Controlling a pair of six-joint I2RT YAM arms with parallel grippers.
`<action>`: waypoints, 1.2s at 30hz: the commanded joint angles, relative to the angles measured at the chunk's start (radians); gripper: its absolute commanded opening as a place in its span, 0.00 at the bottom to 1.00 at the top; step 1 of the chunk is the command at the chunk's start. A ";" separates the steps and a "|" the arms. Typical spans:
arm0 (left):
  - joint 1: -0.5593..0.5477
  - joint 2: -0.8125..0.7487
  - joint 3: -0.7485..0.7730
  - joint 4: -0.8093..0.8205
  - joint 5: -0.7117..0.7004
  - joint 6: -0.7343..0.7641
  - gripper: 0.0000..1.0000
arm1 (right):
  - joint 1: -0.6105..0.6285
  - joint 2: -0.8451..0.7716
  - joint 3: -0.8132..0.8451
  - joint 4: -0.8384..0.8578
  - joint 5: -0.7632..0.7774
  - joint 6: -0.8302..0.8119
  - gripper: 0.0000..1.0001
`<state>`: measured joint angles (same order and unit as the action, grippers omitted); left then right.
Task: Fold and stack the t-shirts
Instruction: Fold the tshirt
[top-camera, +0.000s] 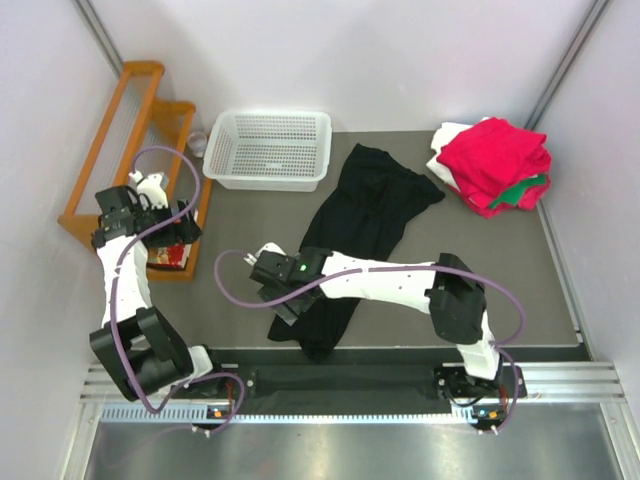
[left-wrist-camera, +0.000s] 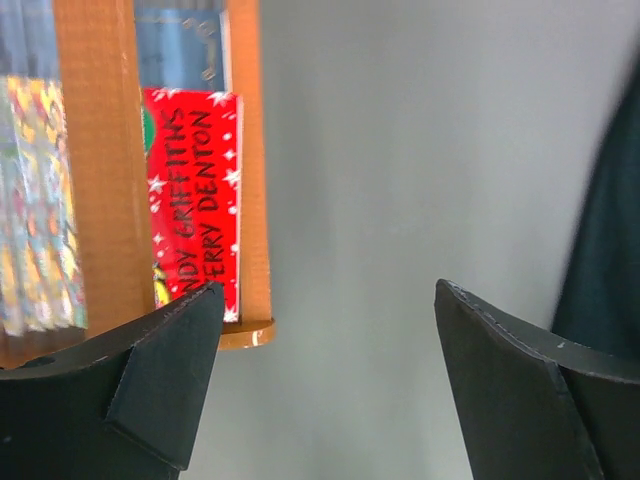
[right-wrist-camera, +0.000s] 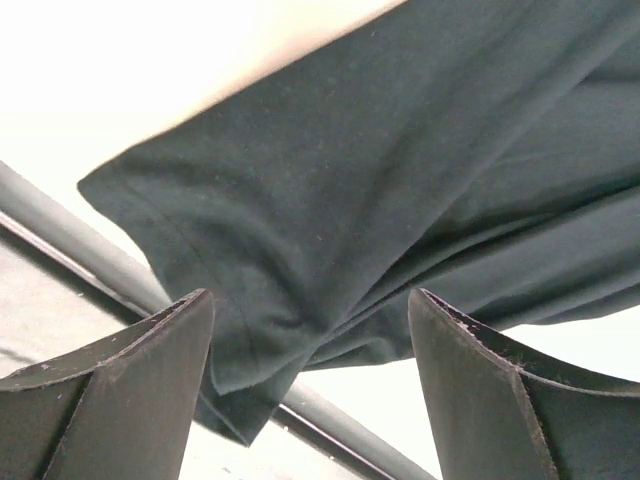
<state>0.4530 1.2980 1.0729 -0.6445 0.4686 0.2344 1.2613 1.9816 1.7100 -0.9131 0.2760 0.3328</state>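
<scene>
Done: red t-shirt (top-camera: 495, 158), green t-shirt (top-camera: 527, 190) and white t-shirt (top-camera: 448, 140) lie folded in one pile at the far right corner of the table (top-camera: 240, 225).
Left to do: black t-shirt (top-camera: 365, 215) — rumpled in a long strip down the middle of the table, from beside the white basket (top-camera: 265, 178) to the near edge, not folded.
Right gripper (right-wrist-camera: 310, 300): low over the black shirt's near end, jaws wide apart, cloth showing between them, nothing pinched.
Left gripper (left-wrist-camera: 328, 290): off to the left by the wooden rack (top-camera: 110, 140), jaws spread wide, holding nothing.
Progress, as I judge it: the pile is mostly built — the last shirt needs spreading flat, folding and carrying over.
Step in hand: likely a grab at the near hem.
</scene>
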 joint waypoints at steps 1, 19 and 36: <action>0.024 -0.080 0.005 0.026 0.238 0.063 0.90 | 0.018 0.019 0.001 0.011 0.014 -0.006 0.78; 0.021 -0.235 0.087 0.104 0.346 -0.050 0.94 | 0.046 0.135 0.137 -0.026 0.000 -0.011 0.79; -0.085 0.000 0.211 0.198 0.217 -0.198 0.94 | 0.122 0.287 0.229 -0.032 -0.011 -0.066 0.76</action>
<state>0.4351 1.2816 1.1816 -0.5144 0.7395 0.0715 1.3590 2.2318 1.8988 -0.9451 0.2649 0.2977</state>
